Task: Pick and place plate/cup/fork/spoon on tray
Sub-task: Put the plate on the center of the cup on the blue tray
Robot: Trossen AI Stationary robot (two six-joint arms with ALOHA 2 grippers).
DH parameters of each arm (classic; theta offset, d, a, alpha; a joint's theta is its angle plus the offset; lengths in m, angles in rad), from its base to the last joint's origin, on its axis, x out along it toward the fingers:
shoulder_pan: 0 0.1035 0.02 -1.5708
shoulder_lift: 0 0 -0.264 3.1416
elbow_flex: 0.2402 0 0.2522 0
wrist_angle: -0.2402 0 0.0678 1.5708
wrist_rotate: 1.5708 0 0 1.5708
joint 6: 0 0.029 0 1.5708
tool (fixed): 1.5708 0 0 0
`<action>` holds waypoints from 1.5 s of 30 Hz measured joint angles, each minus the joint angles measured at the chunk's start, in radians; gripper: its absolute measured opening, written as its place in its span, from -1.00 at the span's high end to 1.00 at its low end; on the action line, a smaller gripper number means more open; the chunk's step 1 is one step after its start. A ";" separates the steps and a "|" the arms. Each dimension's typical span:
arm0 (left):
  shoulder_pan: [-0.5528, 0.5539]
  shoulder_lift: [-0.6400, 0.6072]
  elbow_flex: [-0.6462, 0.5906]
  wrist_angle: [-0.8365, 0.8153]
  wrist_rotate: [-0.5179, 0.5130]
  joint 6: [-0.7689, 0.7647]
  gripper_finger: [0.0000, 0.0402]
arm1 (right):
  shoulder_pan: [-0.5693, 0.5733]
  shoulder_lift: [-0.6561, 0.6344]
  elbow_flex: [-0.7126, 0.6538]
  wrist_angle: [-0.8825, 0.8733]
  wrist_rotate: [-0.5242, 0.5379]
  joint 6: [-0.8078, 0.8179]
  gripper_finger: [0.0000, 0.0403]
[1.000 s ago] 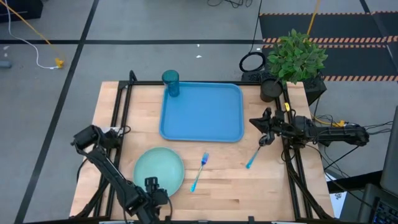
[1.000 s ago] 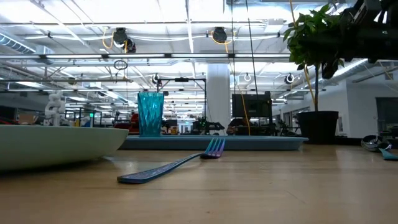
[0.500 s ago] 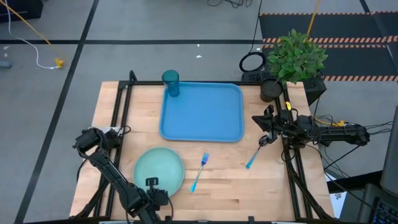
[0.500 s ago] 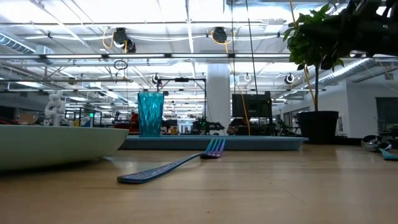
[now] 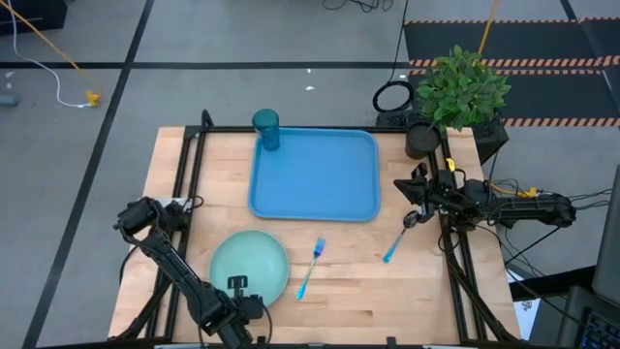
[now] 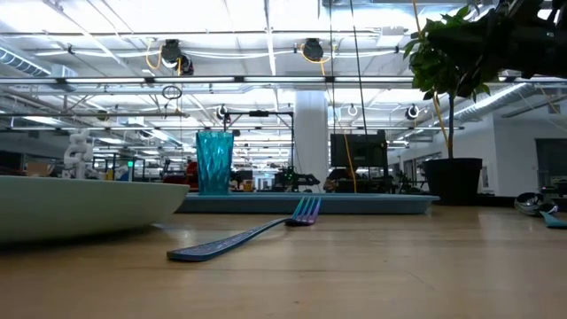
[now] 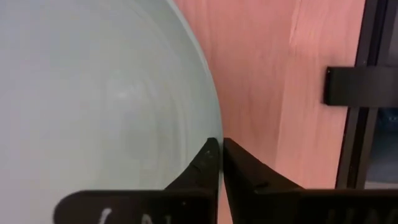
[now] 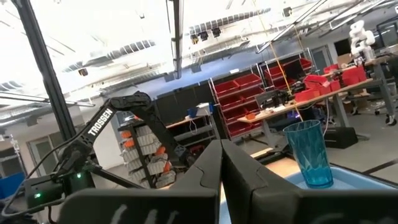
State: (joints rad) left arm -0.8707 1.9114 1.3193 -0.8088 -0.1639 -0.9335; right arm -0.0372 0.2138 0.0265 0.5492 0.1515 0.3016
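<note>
The pale mint plate (image 5: 249,267) lies on the wood at the near left and fills the left of the low view (image 6: 80,206). My left gripper (image 5: 237,284) is at its near rim, shut on it. The blue fork (image 5: 310,269) lies right of the plate. The spoon (image 5: 395,240) lies farther right, with its dark bowl (image 5: 411,219) below my right gripper (image 5: 412,190). That gripper is shut, empty and raised above the table. The teal cup (image 5: 266,129) stands upright on the far left corner of the blue tray (image 5: 315,174). My left gripper (image 7: 219,149) pinches the plate's rim (image 7: 213,127) at its near edge between the two fingers. One finger is over the inner side of the rim and the other is outside it. The fingers come from the near side, slanting down. In the low view the plate's underside is down by the table.
A potted plant (image 5: 455,92) in a dark pot (image 5: 422,141) stands at the far right corner. Black frame rails (image 5: 184,184) run along the table's left and right sides. Bare wood shows between the tray and the fork.
The plate has shifted a little toward the table's right in my left gripper's hold. My right gripper has drawn slightly up, still shut.
</note>
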 joint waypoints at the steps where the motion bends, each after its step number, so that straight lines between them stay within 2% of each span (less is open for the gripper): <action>1: 0.000 0.000 0.000 0.002 -0.005 -0.013 0.92 | 0.000 0.000 0.000 0.000 -0.004 0.000 1.00; 9: -0.010 0.000 0.000 0.002 -0.024 -0.082 0.38 | 0.000 0.000 0.000 0.003 -0.023 0.001 1.00; 14: -0.031 0.000 -0.002 0.003 -0.069 -0.079 0.28 | 0.000 0.000 0.000 0.026 -0.023 0.001 1.00; 18: -0.044 0.009 -0.005 -0.004 -0.090 -0.063 0.39 | 0.000 0.000 0.000 0.051 -0.044 0.001 1.00; 28: -0.055 0.019 -0.013 -0.003 -0.109 0.015 0.94 | 0.000 0.000 0.000 0.069 -0.057 0.027 1.00; 34: -0.053 0.019 -0.010 -0.006 -0.099 0.025 0.93 | 0.009 0.000 0.000 0.076 -0.078 0.036 1.00; 38: -0.047 0.019 0.023 -0.019 -0.056 0.052 0.96 | 0.025 0.000 0.000 0.076 -0.076 0.030 1.00; 45: -0.026 0.019 0.204 -0.209 0.005 0.129 0.97 | 0.033 0.000 0.000 0.075 -0.073 0.028 1.00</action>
State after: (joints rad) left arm -0.8970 1.9301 1.5232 -1.0183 -0.1589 -0.8050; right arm -0.0040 0.2134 0.0265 0.6241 0.0780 0.3296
